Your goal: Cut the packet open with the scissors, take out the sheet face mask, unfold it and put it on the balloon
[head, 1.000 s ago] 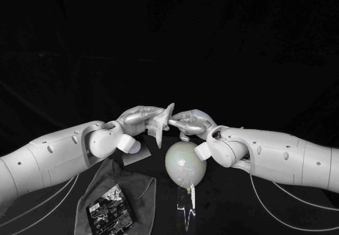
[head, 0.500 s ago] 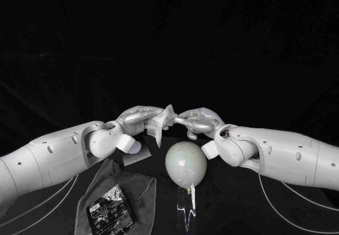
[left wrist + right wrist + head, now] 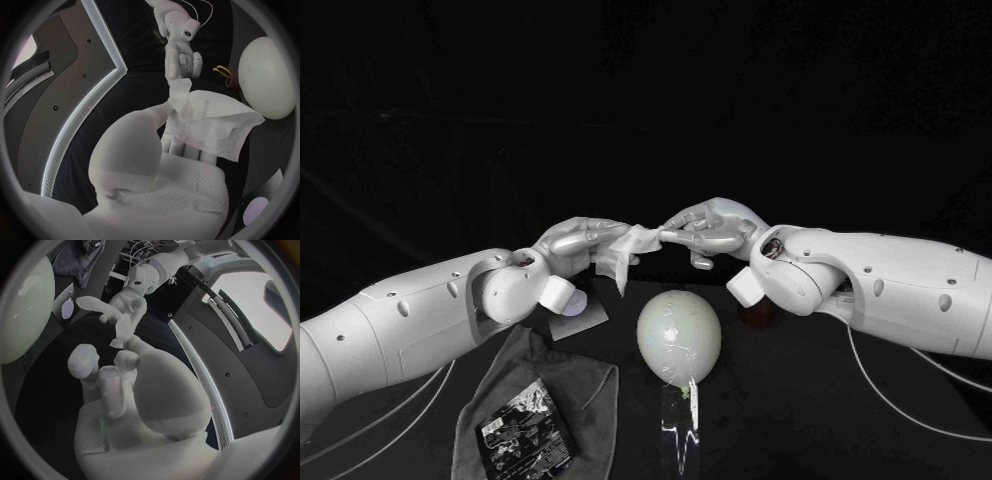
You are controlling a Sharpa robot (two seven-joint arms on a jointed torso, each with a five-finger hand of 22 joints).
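Item: sheet face mask (image 3: 626, 252) — we hold it above the balloon (image 3: 678, 334), left hand (image 3: 581, 244) gripping its folded body, right hand (image 3: 710, 229) pinching one corner. Since a second ago the right hand has drawn outward — unfolding begun, we judge.

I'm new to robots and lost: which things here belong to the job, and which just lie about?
For the job: sheet mask, pinched between left hand and right hand; balloon; packet.
Lying about: grey cloth under the packet.
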